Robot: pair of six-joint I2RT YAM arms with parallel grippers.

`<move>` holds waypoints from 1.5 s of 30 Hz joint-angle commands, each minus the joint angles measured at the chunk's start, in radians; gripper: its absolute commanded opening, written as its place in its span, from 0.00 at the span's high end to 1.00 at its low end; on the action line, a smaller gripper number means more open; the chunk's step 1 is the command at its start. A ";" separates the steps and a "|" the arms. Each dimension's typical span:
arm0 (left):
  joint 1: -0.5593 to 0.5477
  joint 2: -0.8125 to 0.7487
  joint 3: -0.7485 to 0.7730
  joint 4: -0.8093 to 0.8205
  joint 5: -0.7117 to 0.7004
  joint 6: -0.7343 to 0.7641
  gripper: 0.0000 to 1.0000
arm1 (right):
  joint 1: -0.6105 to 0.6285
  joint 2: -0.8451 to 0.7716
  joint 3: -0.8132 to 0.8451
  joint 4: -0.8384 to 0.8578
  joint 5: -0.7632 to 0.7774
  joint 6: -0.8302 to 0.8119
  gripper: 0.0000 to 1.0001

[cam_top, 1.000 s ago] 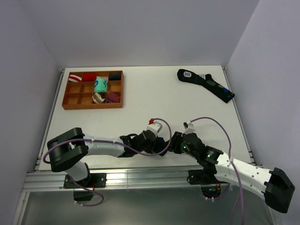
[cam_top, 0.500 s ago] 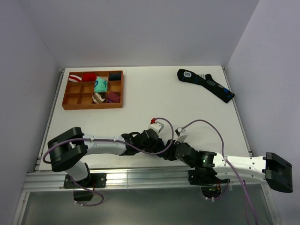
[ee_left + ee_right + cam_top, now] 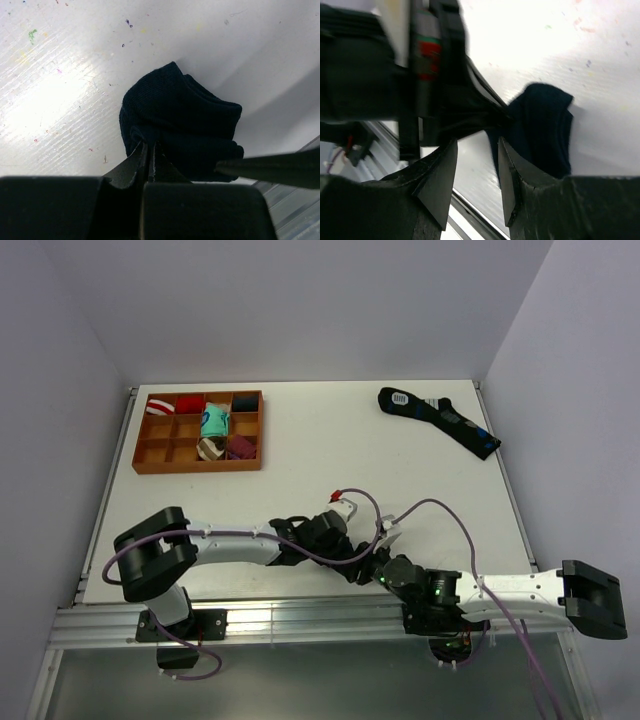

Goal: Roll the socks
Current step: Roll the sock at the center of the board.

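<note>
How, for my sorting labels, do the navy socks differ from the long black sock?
The navy socks are plain and bunched; the long black sock lies flat with blue patches and a white label. The left gripper pinches the navy socks; the long black sock lies untouched at the far right. Both are dark.

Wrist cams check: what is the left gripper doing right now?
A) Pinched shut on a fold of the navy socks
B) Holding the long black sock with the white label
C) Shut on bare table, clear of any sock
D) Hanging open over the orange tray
A: in the left wrist view the left gripper has its fingertips closed on the edge of the socks, while the right gripper stands open beside them.
</note>
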 commanded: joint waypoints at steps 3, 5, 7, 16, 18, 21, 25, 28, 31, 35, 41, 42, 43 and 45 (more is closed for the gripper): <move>-0.007 0.032 0.053 -0.072 0.043 0.023 1.00 | 0.032 -0.007 -0.079 0.158 0.096 -0.061 0.54; -0.007 0.034 0.059 -0.078 0.048 0.025 1.00 | 0.032 0.013 -0.077 0.163 0.104 -0.066 0.54; -0.006 0.035 0.068 -0.083 0.060 0.026 1.00 | 0.034 0.028 -0.079 0.170 0.107 -0.064 0.55; 0.007 0.045 0.077 -0.094 0.091 0.031 1.00 | 0.049 0.172 -0.059 0.160 0.132 -0.012 0.57; 0.008 0.046 0.077 -0.094 0.093 0.032 1.00 | 0.057 0.202 -0.022 0.132 0.132 0.003 0.57; 0.011 0.046 0.081 -0.098 0.096 0.032 1.00 | 0.078 0.258 0.009 0.083 0.153 0.045 0.58; 0.011 0.046 0.077 -0.095 0.100 0.035 1.00 | 0.126 0.301 0.029 0.043 0.196 0.094 0.58; 0.013 0.045 0.077 -0.095 0.103 0.035 1.00 | 0.154 0.314 0.040 0.026 0.213 0.108 0.58; 0.013 0.048 0.079 -0.094 0.106 0.035 1.00 | 0.172 0.335 0.064 -0.012 0.231 0.117 0.57; 0.013 0.057 0.085 -0.094 0.112 0.035 0.99 | 0.189 0.369 0.101 -0.061 0.250 0.134 0.56; 0.014 0.065 0.091 -0.100 0.116 0.034 1.00 | 0.210 0.404 0.139 -0.115 0.267 0.155 0.52; 0.014 0.065 0.093 -0.101 0.117 0.035 1.00 | 0.212 0.406 0.145 -0.129 0.271 0.160 0.52; 0.014 0.065 0.093 -0.101 0.119 0.035 1.00 | 0.218 0.407 0.153 -0.141 0.276 0.161 0.52; 0.014 0.065 0.094 -0.106 0.120 0.037 1.00 | 0.224 0.410 0.178 -0.182 0.290 0.165 0.52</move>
